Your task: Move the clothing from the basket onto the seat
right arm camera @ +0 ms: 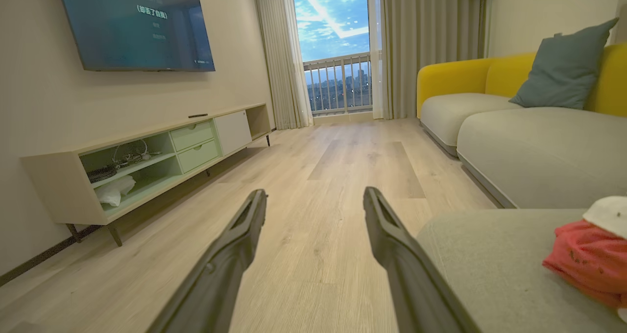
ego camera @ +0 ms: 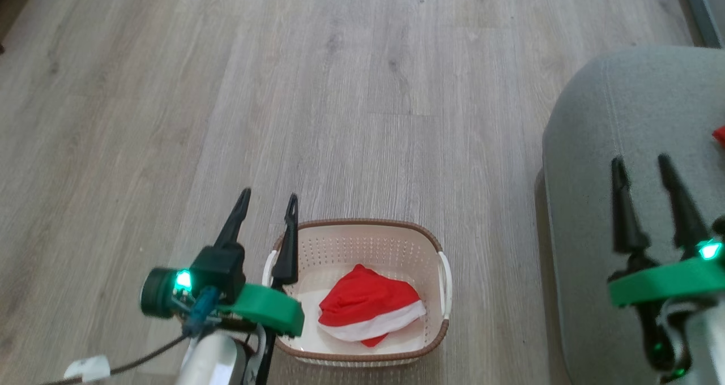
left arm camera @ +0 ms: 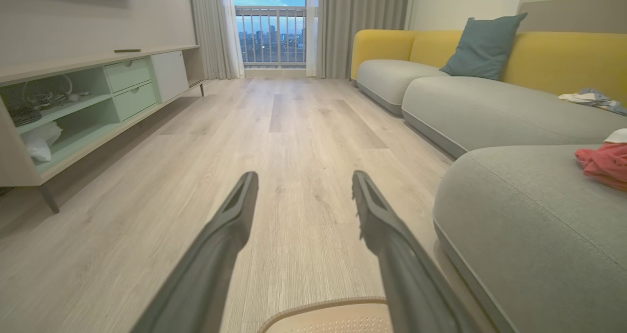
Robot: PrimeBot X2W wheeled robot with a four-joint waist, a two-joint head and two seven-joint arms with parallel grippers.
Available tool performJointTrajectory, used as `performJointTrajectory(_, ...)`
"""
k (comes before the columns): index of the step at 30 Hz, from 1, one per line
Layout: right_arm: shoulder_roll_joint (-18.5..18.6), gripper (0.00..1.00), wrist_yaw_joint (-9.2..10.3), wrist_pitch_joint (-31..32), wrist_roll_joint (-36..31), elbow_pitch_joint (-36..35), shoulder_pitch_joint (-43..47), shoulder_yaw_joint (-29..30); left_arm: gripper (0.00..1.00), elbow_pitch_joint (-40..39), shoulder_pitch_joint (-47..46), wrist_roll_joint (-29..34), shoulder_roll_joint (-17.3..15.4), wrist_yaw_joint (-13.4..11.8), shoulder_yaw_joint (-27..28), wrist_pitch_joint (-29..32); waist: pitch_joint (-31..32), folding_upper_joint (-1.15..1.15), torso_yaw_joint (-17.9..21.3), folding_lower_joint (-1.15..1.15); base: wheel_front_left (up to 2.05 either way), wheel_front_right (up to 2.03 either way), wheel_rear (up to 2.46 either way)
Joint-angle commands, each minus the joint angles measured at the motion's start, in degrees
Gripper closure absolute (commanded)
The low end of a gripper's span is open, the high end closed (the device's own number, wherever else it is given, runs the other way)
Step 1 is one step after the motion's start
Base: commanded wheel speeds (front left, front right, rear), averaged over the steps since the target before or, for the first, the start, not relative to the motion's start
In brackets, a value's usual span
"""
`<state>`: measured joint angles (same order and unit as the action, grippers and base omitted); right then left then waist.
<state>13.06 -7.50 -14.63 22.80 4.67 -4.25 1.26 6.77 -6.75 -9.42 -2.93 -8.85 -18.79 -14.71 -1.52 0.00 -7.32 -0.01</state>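
hovering left gripper (ego camera: 269, 196) by basket (ego camera: 362, 222) | right gripper (ego camera: 640, 160) over seat (ego camera: 595, 119) | both spread

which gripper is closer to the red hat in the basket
Left. The left gripper is above the left rim of the basket, close beside the red hat; the right gripper is over the seat, farther off.
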Motion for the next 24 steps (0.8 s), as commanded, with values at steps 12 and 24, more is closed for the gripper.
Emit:
performJointTrajectory(12, -2.0, 0.00, 0.01, -0.4, -5.5, 0.1, 2.0, -2.3, 0.00, -2.1, 0.3, -0.2, 0.0, -4.1, 0.8, -0.3, -0.8, 0.00, 0.0, 0.01, 0.00, 0.00, 0.00)
performJointTrajectory(24, -2.6, 0.00, 0.01, -0.4, -7.2, 0.6, 1.0, -1.2, 0.00, -3.2, -0.6, 0.9, 0.0, -5.0, 0.5, -0.3, -2.5, 0.00, 0.9, 0.01, 0.00, 0.00, 0.00)
